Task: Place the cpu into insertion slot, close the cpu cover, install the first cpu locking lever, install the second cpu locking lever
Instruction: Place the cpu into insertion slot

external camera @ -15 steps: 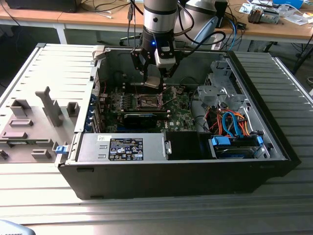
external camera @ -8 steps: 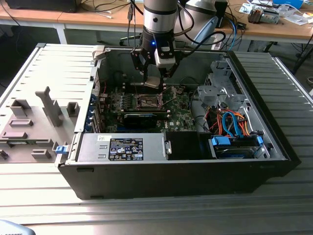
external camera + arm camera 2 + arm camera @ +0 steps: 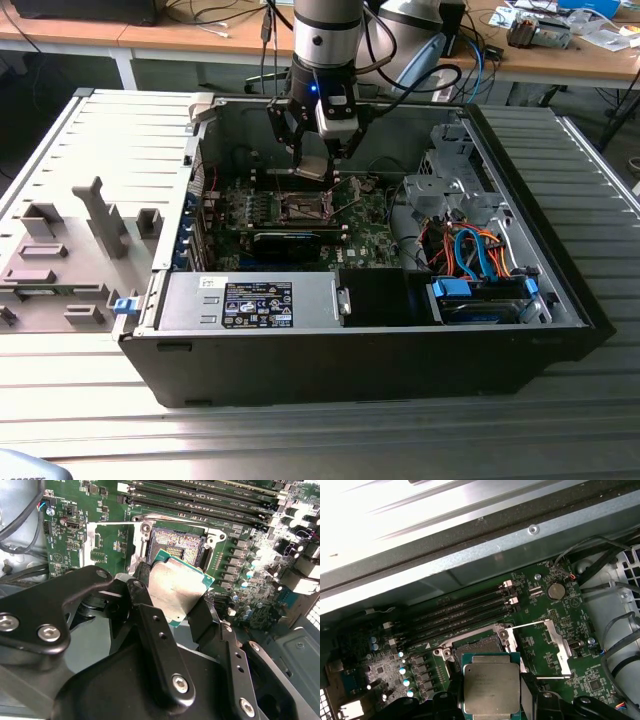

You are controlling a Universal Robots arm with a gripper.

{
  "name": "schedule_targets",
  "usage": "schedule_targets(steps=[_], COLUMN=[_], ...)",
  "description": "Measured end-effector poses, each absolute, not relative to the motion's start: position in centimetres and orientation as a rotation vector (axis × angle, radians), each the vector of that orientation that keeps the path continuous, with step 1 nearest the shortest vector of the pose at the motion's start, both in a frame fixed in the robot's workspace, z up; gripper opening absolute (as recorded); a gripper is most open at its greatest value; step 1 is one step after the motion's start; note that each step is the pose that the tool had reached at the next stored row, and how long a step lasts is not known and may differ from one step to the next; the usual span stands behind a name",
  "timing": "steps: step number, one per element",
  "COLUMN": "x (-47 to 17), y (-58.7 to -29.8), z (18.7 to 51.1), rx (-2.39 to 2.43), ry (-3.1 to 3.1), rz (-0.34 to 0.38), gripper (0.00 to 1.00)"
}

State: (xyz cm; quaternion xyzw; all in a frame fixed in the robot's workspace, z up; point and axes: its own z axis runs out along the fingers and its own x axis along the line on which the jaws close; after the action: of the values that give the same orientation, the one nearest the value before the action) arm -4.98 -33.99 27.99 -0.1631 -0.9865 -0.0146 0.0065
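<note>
Here, the cpu (image 3: 177,585) is held clamped by its opposite edges between the jaws of the gripper (image 3: 172,602), above the open insertion slot (image 3: 177,545). It is judged light, stiff and thin, yet fragile; only the edges should be gripped, the underside left untouched.

This looks like a robotics lab or electronics workshop. An opened computer case (image 3: 350,365) sits on a ribbed metal bench (image 3: 300,440). A robot arm (image 3: 326,40) comes down at twelve o'clock, and wooden desks (image 3: 70,35) behind carry loose cables (image 3: 215,18).
</note>
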Motion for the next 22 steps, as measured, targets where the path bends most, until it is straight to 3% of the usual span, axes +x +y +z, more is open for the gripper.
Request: schedule_targets(steps=[22], x=[-4.98], y=[-33.99], z=[27.96], rx=[-0.532], ry=[-3.083], rz=[-0.046], gripper=[0.55])
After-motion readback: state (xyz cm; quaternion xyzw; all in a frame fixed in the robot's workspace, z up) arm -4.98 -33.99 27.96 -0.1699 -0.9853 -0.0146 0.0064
